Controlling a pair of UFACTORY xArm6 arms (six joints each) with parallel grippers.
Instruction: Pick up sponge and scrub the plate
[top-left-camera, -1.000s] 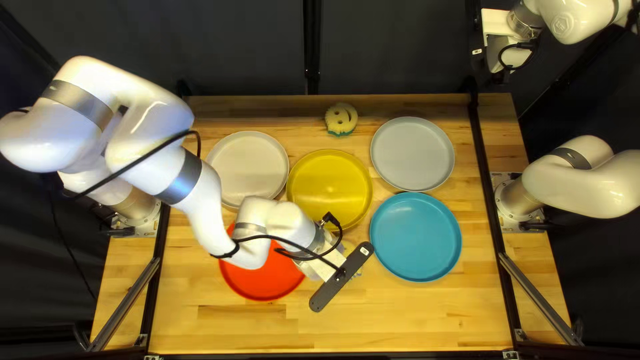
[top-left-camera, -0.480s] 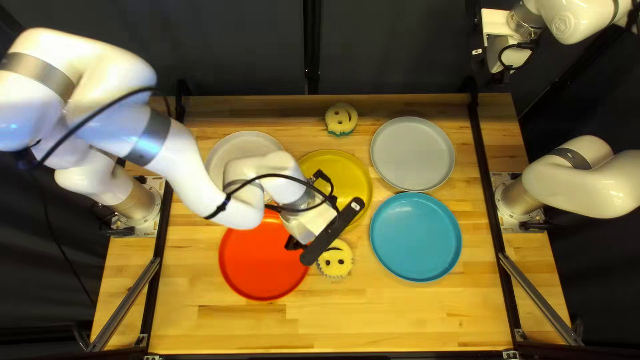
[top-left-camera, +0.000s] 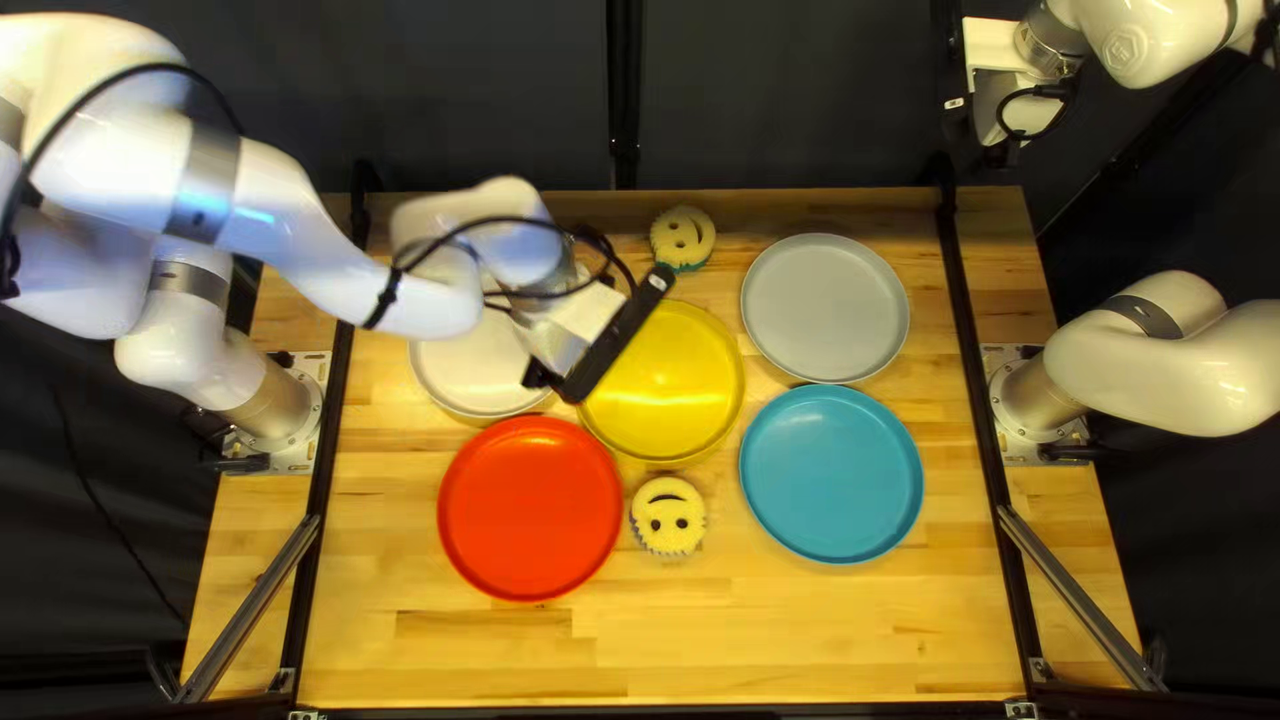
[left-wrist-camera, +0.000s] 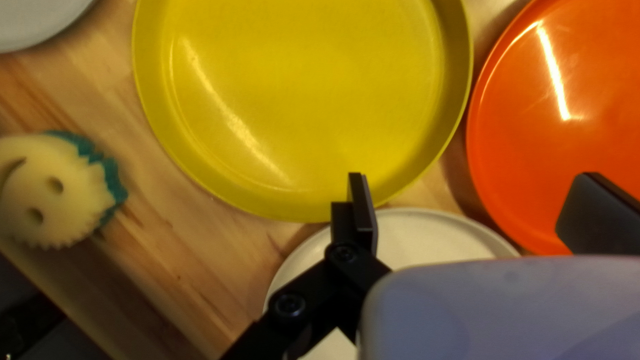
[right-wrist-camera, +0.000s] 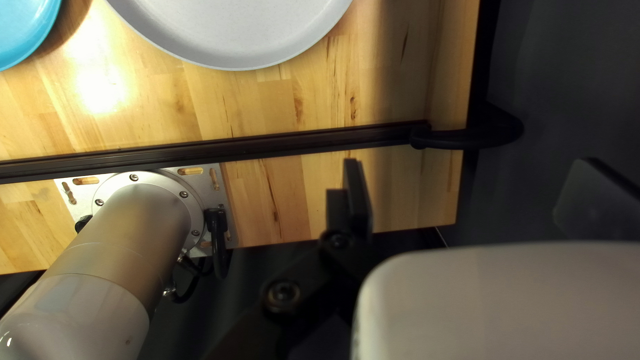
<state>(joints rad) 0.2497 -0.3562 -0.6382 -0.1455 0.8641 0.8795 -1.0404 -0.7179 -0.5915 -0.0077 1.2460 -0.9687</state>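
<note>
Left claw gapes near the yellow plate's rim, bare wood beside it; right claw gapes too.

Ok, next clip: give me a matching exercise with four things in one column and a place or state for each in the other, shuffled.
1. yellow plate
2. grey plate
3. lower sponge in the top left view
4. left end effector

A. between the red plate and the blue plate
B. open, gripping nothing
C. between the cream plate and the grey plate
D. just above the blue plate in the top left view

Pairs: 1-C, 2-D, 3-A, 4-B
</note>
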